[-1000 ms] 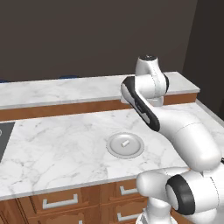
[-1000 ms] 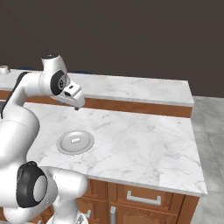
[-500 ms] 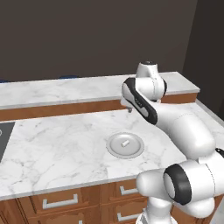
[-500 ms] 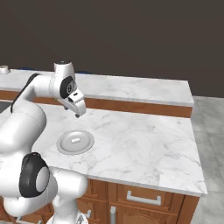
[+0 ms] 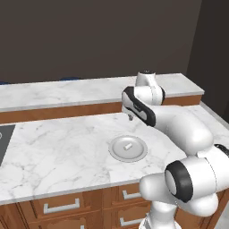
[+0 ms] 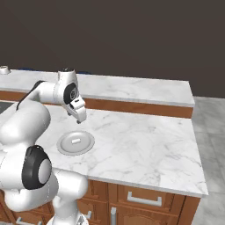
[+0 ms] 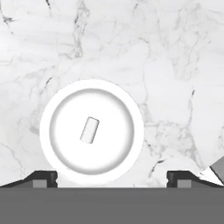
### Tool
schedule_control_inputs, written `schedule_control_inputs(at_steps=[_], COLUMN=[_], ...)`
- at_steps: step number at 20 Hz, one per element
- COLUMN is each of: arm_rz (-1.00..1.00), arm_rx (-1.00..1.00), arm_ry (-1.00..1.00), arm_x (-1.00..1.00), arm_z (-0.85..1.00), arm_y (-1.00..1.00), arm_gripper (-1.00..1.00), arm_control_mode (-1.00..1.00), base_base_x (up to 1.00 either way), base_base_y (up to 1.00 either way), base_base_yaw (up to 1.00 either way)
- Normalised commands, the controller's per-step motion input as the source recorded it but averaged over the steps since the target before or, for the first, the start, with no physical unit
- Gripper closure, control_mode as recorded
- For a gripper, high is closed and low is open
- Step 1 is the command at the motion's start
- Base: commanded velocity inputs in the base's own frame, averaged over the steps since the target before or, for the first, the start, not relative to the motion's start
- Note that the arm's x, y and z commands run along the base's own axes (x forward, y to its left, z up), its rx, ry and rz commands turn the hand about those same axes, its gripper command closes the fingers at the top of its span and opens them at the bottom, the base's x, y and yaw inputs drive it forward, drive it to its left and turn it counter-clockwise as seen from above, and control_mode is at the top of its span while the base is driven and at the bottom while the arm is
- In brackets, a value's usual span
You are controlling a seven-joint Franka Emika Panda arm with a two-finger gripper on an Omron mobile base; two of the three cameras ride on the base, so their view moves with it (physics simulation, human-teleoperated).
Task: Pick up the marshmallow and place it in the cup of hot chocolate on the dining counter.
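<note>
**Lining up over the marshmallow**

The marshmallow [image 7: 89,130] lies on its side near the middle of a round grey plate [image 7: 52,109], which sits on the white marble surface [image 5: 53,152]. From where I stand, the gripper [image 5: 130,117] hangs in the air above the surface, just behind the plate and well clear of it.

To my eye the step in hand is the approach. The piece is tiny next to the fingers, so I would want the hand centred straight over it, which it is not quite yet: in the hand view the plate sits left of the midline. It should be turned so the fingers close across the short width of the little cylinder, not along its length, then brought down slowly to avoid striking the plate.

The jaws stand wide apart, holding nothing and touching nothing.
</note>
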Motion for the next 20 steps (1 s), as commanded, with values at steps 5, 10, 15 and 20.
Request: schedule_control_inputs(at_steps=[5,10,15,20], arm_rz=[-0.02,-0.01,-0.06,-0.07], arm_rx=[0.0,0.0,0.0,0.0], arm_ry=[0.03,0.0,0.0,0.0], arm_x=[0.1,0.1,0.26,0.12], arm_z=[-0.39,-0.34,-0.24,-0.24], arm_y=[0.05,0.15,0.07,0.07], arm_gripper=[-1.0,-1.0,-1.0,-1.0], arm_control_mode=[-1.0,-1.0,-1.0,-1.0], base_base_x=[0.0,0.0,0.0,0.0], base_base_y=[0.0,0.0,0.0,0.0], base_base_yaw=[0.0,0.0,0.0,0.0])
